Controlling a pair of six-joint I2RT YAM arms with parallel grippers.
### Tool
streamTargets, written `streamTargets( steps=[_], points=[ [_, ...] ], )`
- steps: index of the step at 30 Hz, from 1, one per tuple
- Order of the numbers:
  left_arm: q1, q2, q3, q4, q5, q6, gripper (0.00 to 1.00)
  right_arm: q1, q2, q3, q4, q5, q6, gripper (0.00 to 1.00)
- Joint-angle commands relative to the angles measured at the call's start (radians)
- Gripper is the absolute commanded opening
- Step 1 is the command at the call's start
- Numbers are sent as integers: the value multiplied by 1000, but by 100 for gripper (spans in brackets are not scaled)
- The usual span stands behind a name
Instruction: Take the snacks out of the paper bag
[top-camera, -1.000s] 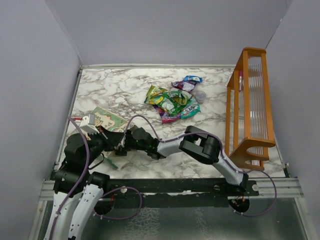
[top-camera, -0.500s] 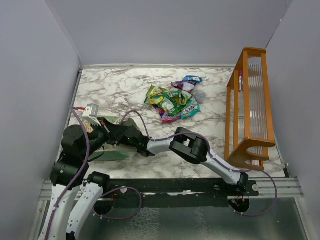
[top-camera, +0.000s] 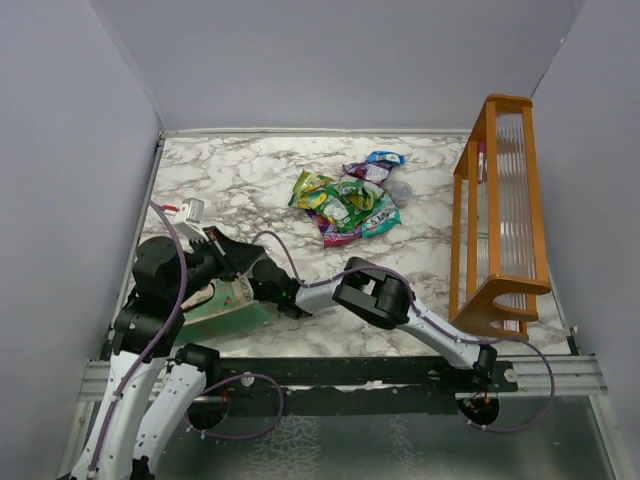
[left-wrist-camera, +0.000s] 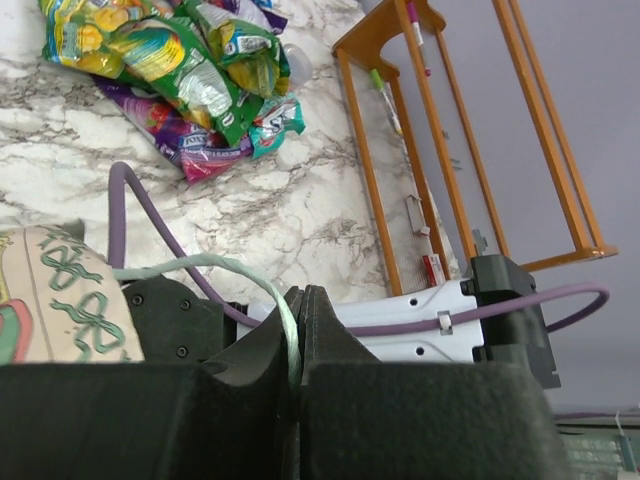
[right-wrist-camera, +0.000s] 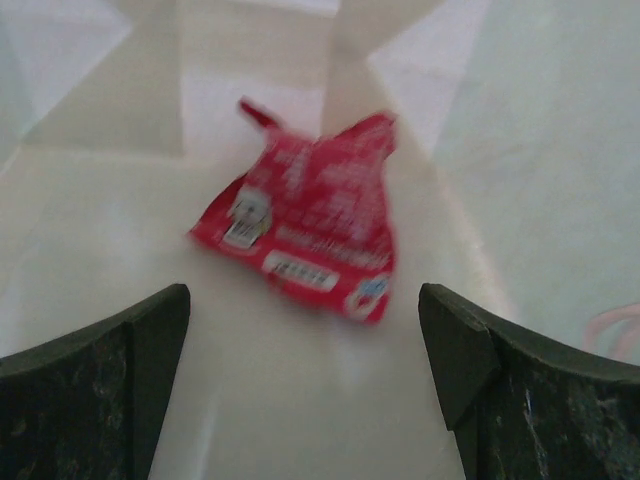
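The paper bag (top-camera: 228, 304) lies on its side at the near left, green side showing; its cream patterned front (left-wrist-camera: 62, 300) fills the left wrist view's left edge. My left gripper (top-camera: 222, 248) (left-wrist-camera: 297, 330) is shut on the bag's thin string handle (left-wrist-camera: 205, 262). My right arm (top-camera: 372, 290) reaches left into the bag's mouth, so that gripper is hidden from above. In the right wrist view, my right gripper (right-wrist-camera: 303, 330) stands open over the white inside. Just ahead of its fingertips lies a red snack packet (right-wrist-camera: 310, 230). Several snacks (top-camera: 345, 203) (left-wrist-camera: 180, 70) are piled mid-table.
An orange wooden rack (top-camera: 500, 220) (left-wrist-camera: 450, 120) stands along the right side. A small clear cup (top-camera: 400, 190) sits beside the snack pile. Grey walls close in the marble table (top-camera: 230, 170) on the left, back and right.
The left gripper has raised the handle and the bag has turned from cream front up to green side showing. The right gripper has pushed further left into the bag and opened wider.
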Motion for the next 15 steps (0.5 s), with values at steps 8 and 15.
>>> streamTargets(
  steps=[8,15],
  points=[
    [-5,80,-5,127,78,-79,0,52,74,134,-16,-86,29,94],
    [-5,40,-22,81,65,-77,0,52,102,209,8,25,44,75]
  ],
)
